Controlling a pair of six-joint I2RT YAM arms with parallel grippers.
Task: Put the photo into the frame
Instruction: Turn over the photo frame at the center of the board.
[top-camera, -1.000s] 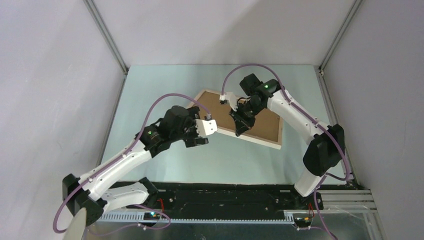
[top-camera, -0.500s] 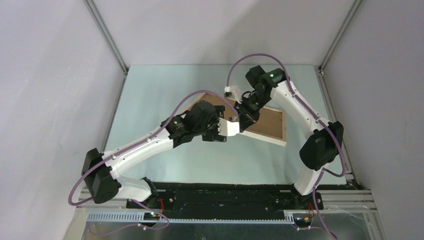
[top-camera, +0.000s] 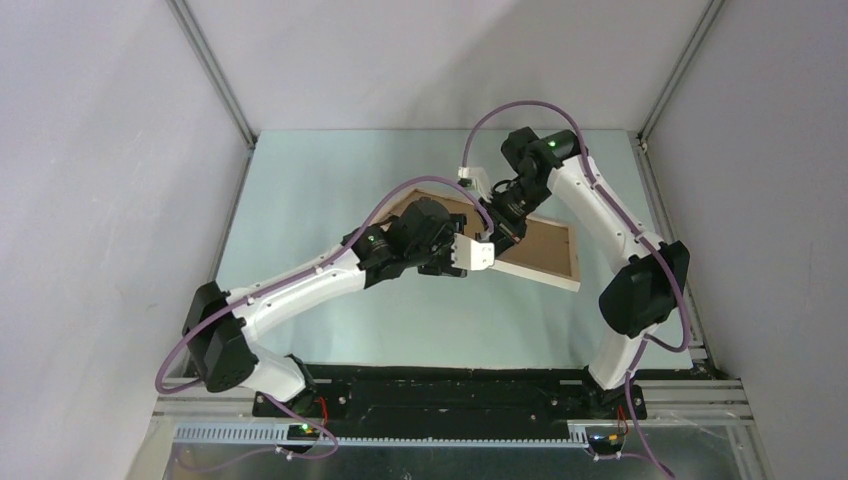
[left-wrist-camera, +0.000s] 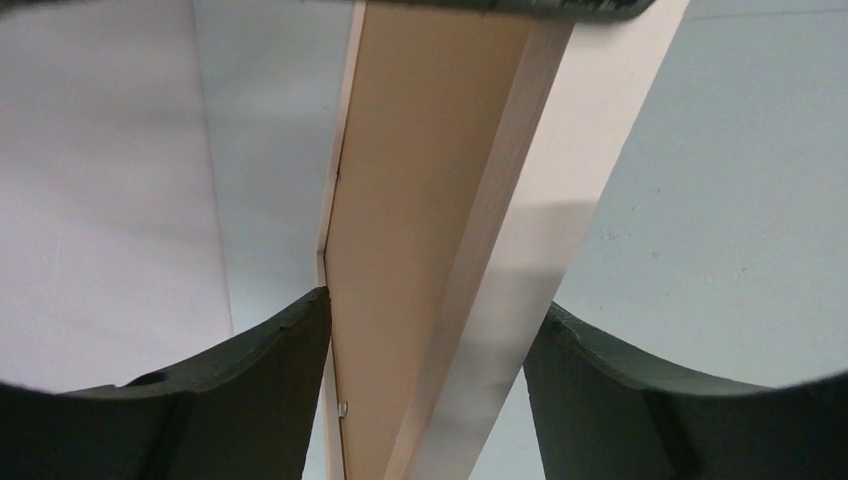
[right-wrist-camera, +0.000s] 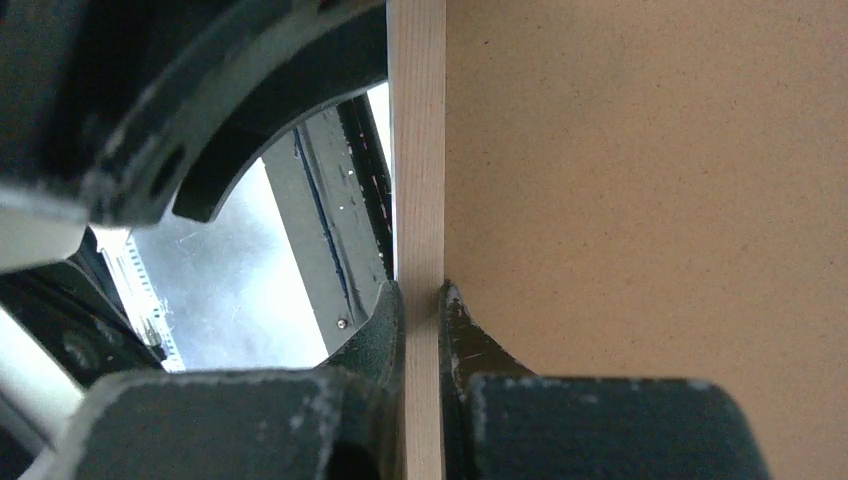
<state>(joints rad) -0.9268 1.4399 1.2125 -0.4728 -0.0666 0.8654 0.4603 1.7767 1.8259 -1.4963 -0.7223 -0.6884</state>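
The frame (top-camera: 535, 274) (backing board (top-camera: 545, 248) inside) sits pinched in right gripper (right-wrist-camera: 421, 296); left gripper (left-wrist-camera: 430, 312) straddles it, grip unclear.

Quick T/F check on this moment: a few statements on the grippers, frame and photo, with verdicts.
1. The right gripper is shut on the frame edge. True.
2. The left gripper is clamped tight on the frame. False: its jaws stand open, one on either side of the frame's edge.
3. The brown backing faces up to the top camera. True.
4. The photo lies in plain sight beside the frame. False: no photo shows in any view.
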